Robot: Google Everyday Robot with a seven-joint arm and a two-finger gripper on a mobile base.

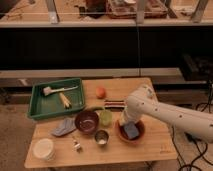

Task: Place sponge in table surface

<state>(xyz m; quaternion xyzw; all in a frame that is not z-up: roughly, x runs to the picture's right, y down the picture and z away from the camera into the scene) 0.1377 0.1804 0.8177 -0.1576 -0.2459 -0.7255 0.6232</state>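
A blue-grey sponge [131,131] lies in a small reddish-brown bowl [121,134] at the front right of the wooden table [155,150]. My white arm reaches in from the right and bends down over that bowl. My gripper [126,121] is at the bowl, right at the sponge's far edge, mostly hidden by the arm's wrist. I cannot tell whether it touches the sponge.
A green tray [40,106] with a brush and a yellow item sits back left. A dark bowl [86,121], green cup [105,117], metal cup [101,137], orange fruit [101,92], grey cloth [63,127], white container [43,149] and a dark bar [114,104] stand on the table.
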